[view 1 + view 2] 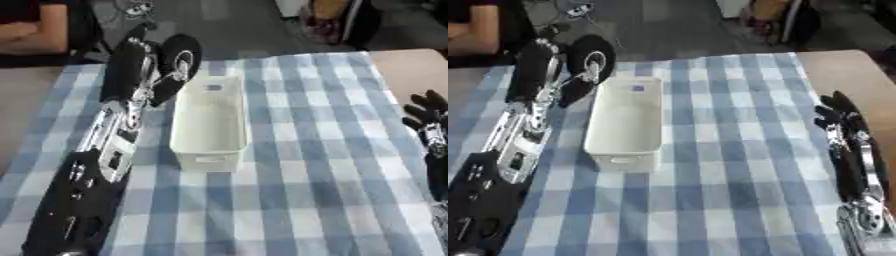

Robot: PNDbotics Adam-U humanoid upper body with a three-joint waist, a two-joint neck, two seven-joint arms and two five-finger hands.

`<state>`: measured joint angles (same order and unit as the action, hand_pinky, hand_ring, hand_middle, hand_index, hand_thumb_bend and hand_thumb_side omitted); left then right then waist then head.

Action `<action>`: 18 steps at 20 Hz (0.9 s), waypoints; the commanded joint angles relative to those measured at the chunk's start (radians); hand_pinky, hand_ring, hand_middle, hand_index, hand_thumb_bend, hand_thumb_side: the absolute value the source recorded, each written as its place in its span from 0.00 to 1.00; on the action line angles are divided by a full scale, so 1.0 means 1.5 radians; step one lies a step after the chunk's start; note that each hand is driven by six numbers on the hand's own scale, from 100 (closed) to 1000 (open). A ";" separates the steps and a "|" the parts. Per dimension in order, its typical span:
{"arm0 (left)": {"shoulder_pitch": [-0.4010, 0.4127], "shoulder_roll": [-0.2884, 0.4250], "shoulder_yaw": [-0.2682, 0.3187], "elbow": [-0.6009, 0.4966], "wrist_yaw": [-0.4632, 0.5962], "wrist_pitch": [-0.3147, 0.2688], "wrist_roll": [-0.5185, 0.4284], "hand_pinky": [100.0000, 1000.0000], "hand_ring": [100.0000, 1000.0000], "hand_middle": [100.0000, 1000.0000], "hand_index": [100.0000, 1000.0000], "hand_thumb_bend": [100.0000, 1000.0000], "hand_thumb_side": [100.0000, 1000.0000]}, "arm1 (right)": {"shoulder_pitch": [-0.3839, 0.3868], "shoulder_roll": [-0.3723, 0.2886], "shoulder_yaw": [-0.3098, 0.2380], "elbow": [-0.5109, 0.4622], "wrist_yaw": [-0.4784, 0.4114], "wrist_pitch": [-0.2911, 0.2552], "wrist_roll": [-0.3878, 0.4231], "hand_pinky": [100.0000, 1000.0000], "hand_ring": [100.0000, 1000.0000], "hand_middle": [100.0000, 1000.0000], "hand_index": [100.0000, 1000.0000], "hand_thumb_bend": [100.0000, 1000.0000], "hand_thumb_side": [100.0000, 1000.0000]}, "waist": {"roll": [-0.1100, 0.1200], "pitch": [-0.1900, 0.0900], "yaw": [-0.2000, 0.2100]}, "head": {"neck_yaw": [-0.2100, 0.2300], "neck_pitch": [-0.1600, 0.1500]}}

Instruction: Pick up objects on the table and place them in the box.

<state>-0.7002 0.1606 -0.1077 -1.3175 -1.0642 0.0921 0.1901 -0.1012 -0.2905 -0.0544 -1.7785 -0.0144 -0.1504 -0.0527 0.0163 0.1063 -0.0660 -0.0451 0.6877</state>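
Left hand [175, 67] is raised at the far left corner of the white box [208, 125], held above the table at the end of the long black-and-silver left arm [105, 150], which runs in from the lower left. This hand holds a black wheel with a silver hub; whether its fingers are spread or curled I cannot tell. Its lower edge overlaps the box's left rim in both views; contact or clearance cannot be judged. Right hand [837, 112] is held above the right side of the table, fingers straight and pointing away from the robot, holding nothing, well apart from the box. Box is a long rectangular plastic bin, open top, standing upright on the blue-and-white checked tablecloth [324, 165], left of the cloth's middle, long axis running away from the robot. A handle hole shows in the box's far end wall. No other loose items are discernible on the cloth. Bare wooden tabletop [842, 70] shows beyond the cloth's right edge.
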 commanded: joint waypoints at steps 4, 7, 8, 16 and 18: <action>-0.021 0.002 -0.035 0.029 -0.049 -0.034 -0.025 0.86 0.89 0.80 0.21 0.00 0.54 | -0.003 -0.010 0.000 -0.007 0.000 -0.001 0.002 0.85 0.86 0.85 0.96 0.00 0.67 | -0.001 -0.010 -0.001 | -0.002 -0.010; -0.021 0.003 -0.050 0.051 -0.070 -0.050 -0.038 0.86 0.90 0.80 0.22 0.00 0.39 | -0.003 -0.010 0.000 -0.007 0.000 -0.001 0.002 0.85 0.86 0.85 0.96 0.00 0.67 | -0.001 -0.010 -0.001 | -0.001 -0.010; -0.020 0.002 -0.054 0.060 -0.076 -0.054 -0.043 0.86 0.90 0.80 0.23 0.00 0.39 | -0.003 -0.010 0.000 -0.007 0.000 -0.001 0.002 0.85 0.86 0.85 0.96 0.00 0.67 | -0.001 -0.010 -0.001 | -0.001 -0.011; -0.007 -0.002 -0.083 0.111 -0.119 -0.087 -0.072 0.89 0.92 0.83 0.50 0.00 0.41 | -0.004 -0.010 0.000 -0.006 0.000 -0.002 0.004 0.85 0.86 0.85 0.96 0.00 0.67 | -0.001 -0.009 -0.001 | 0.000 -0.011; -0.003 -0.003 -0.088 0.117 -0.138 -0.093 -0.084 0.89 0.94 0.87 0.68 0.07 0.59 | -0.004 -0.010 0.000 -0.006 0.000 -0.002 0.004 0.85 0.86 0.85 0.96 0.00 0.67 | -0.001 -0.009 -0.001 | 0.000 -0.011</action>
<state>-0.6917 0.1526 -0.2335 -1.1364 -1.2538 -0.0414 0.0734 -0.1012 -0.2905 -0.0539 -1.7738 -0.0144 -0.1505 -0.0520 0.0164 0.1064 -0.0662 -0.0446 0.6807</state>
